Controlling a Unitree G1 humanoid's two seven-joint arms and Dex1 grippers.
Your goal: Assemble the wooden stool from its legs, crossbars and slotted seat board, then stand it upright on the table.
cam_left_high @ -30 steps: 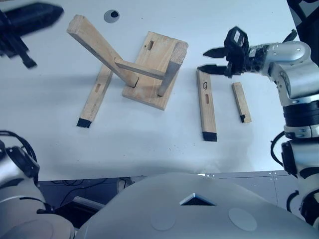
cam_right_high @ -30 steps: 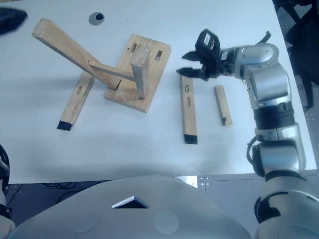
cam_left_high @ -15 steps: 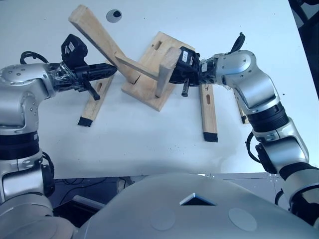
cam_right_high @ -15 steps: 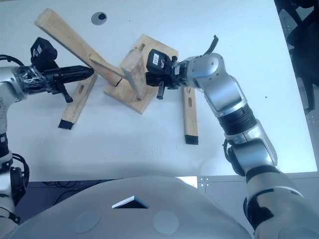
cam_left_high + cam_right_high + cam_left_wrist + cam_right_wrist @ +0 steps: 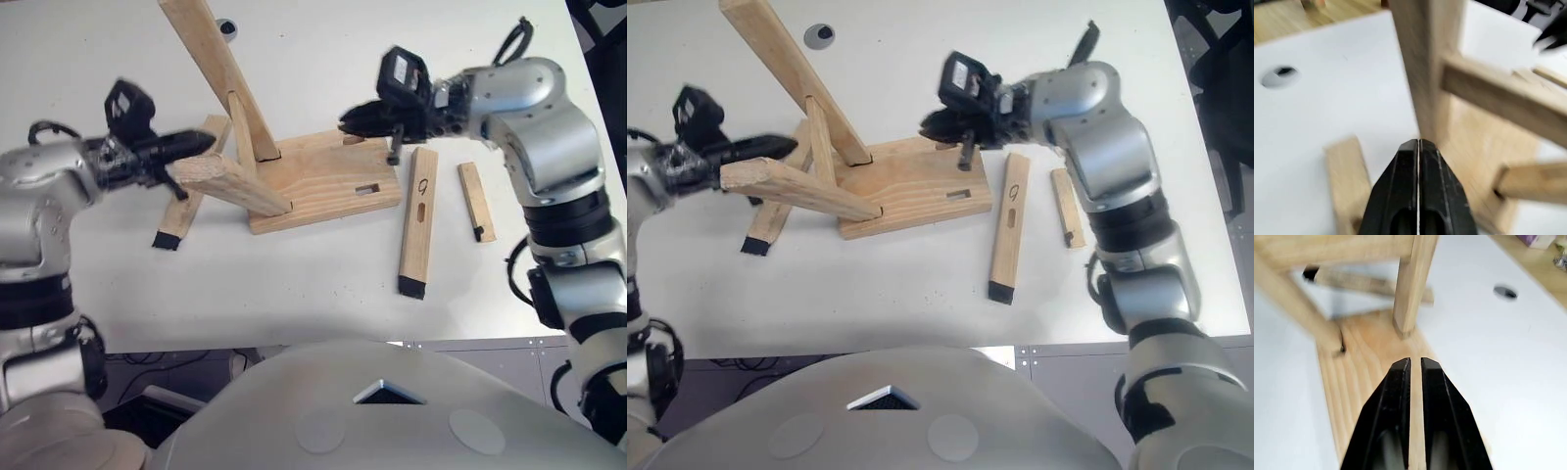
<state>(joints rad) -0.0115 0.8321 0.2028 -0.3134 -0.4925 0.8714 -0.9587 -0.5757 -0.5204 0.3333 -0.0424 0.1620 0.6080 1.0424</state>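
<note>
The slotted seat board (image 5: pixel 328 188) lies flat mid-table with two legs set in it. One leg (image 5: pixel 211 59) slants up toward the far left, and the other leg (image 5: pixel 235 186) slants up to the left. A crossbar (image 5: pixel 238 122) joins them. My left gripper (image 5: pixel 206 143) is shut, its tip at the nearer leg's free end; the left wrist view shows its fingers (image 5: pixel 1408 161) closed in front of the legs. My right gripper (image 5: pixel 348 117) is shut at the board's far right corner, fingers (image 5: pixel 1396 382) held well above the wood.
A loose leg (image 5: pixel 416 220) with a black foot lies right of the board, and a short crossbar (image 5: pixel 475 201) lies beyond it. Another loose leg (image 5: pixel 181 211) lies left, partly under the assembly. A round hole (image 5: pixel 227 27) is in the table's far side.
Both arms came in to the assembly. The board with its legs has swung round and now lies flat, legs pointing left. The right gripper went from open to shut.
</note>
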